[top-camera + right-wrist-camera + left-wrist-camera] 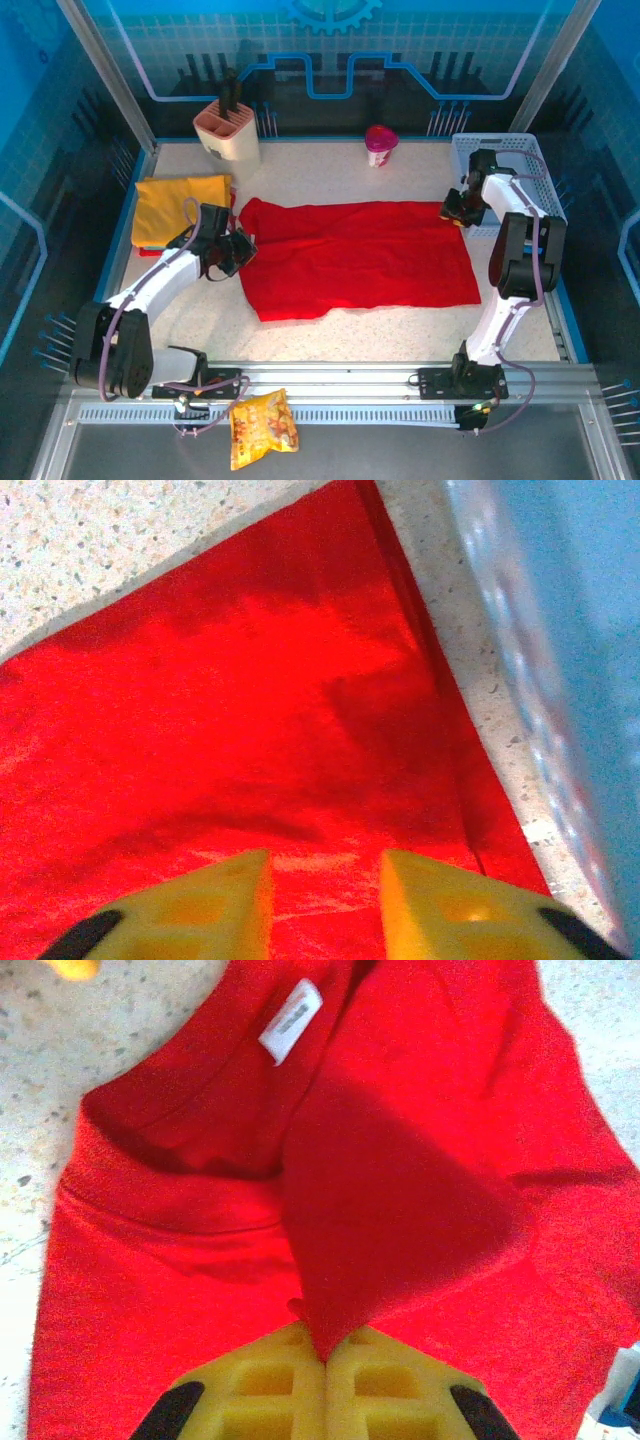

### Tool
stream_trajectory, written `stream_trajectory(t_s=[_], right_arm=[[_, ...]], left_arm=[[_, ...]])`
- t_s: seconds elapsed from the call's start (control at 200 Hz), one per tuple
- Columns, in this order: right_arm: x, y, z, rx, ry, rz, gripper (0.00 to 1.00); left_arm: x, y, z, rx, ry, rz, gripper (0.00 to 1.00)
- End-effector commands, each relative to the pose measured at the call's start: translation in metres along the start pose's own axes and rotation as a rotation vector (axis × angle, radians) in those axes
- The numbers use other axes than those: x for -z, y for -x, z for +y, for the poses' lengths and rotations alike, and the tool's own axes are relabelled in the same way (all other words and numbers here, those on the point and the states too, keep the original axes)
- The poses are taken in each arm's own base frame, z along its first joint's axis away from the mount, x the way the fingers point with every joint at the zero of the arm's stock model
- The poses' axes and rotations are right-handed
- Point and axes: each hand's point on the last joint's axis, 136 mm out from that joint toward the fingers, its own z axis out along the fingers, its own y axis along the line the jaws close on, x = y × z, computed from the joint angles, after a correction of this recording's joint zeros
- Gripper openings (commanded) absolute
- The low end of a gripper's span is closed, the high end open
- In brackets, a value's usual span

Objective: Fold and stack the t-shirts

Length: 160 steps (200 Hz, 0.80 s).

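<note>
red t-shirt (pixel 365 255): bright red soft cloth, spread mostly flat as wide rectangle, lightly wrinkled. lies left of white lattice basket (pixel 540 160), far right corner just beside basket's near left corner. collar end on side away from basket; small white neck label (pixel 290 1022) shows inside collar, cloth near it drawn up into tented peak. mustard yellow t-shirt (pixel 180 208): folded to flat square, well apart from basket, past red shirt's collar end; bit of red cloth shows at its near edge.

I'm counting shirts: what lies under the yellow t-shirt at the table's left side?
A thin strip of red cloth peeks out from under the yellow t-shirt along its near edge. Most of the rest beneath is covered, so whether that is another shirt cannot be told.
</note>
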Motion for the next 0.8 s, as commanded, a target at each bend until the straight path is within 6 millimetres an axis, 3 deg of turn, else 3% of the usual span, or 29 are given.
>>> stream_trajectory(t_s=[0.0,0.1,0.205,0.34,0.44,0.53,0.795], right_arm=[[0.016,0.004,0.012,0.038,0.007,-0.043,0.44],[0.024,-0.001,0.025,0.068,0.030,-0.057,0.49],[0.028,-0.017,0.040,0.107,0.054,-0.065,0.54],[0.031,-0.045,0.054,0.148,0.089,-0.052,0.59],[0.032,-0.066,0.059,0.151,0.136,-0.048,0.63],[0.033,-0.085,0.064,0.144,0.189,-0.037,0.64],[0.045,-0.096,0.066,0.142,0.219,-0.043,0.65]], left_arm=[[-0.007,-0.006,0.009,0.008,0.022,0.013,0.00],[-0.011,-0.008,0.019,0.003,0.058,0.019,0.01],[-0.013,-0.008,0.031,-0.023,0.119,0.021,0.31],[-0.005,-0.003,0.031,-0.109,0.180,0.011,0.42],[0.011,0.000,0.006,-0.265,0.198,-0.029,0.43],[0.011,-0.011,-0.021,-0.395,0.190,-0.007,0.38],[-0.033,-0.053,-0.049,-0.629,0.297,0.068,0.28]])
